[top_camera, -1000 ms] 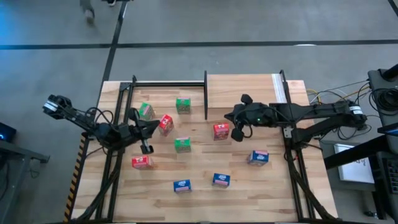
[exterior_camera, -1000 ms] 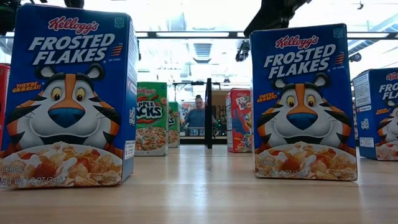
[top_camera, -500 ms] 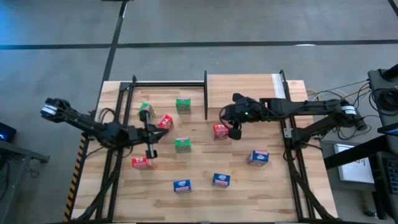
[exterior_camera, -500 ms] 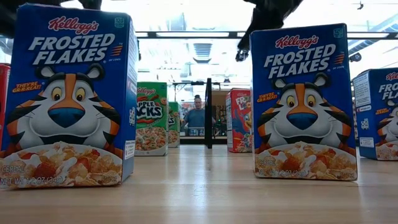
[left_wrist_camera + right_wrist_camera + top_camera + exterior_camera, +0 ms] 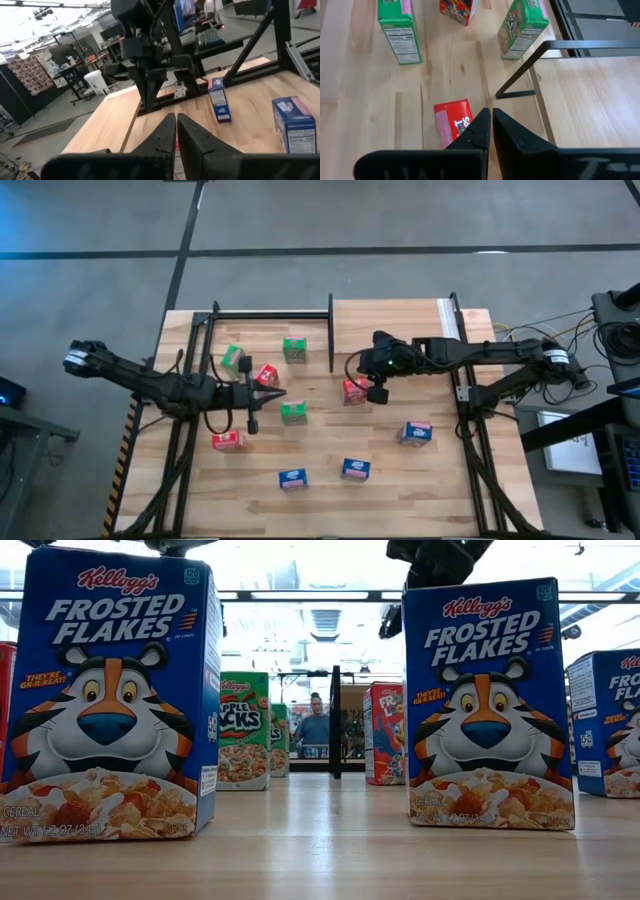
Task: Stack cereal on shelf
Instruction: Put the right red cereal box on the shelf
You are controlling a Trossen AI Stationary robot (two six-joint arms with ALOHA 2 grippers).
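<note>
Nine small cereal boxes stand on their bases across the plank table: green ones (image 5: 234, 358), (image 5: 294, 348), (image 5: 293, 412); red ones (image 5: 266, 375), (image 5: 353, 390), (image 5: 227, 441); blue ones (image 5: 292, 478), (image 5: 355, 469), (image 5: 415, 432). The shelf (image 5: 390, 325), a light-wood panel on black posts with a white strip (image 5: 447, 320), sits at the far right. My left gripper (image 5: 274, 392) is shut and hovers between the red box and the green box near the table's middle. My right gripper (image 5: 491, 119) is shut above the red box (image 5: 452, 122) beside the shelf, well off the table (image 5: 430, 555).
A black post frame (image 5: 545, 50) rises at the shelf's left edge, close to my right gripper. A black rail (image 5: 270, 313) runs along the table's far edge. In the left wrist view, the right arm (image 5: 145, 55) stands straight ahead of my left gripper. Bare planks lie between the boxes.
My left gripper has moved toward the table's right, ending between the red and green boxes near the middle. My right gripper has come down a little over the red box beside the shelf. No box has moved.
</note>
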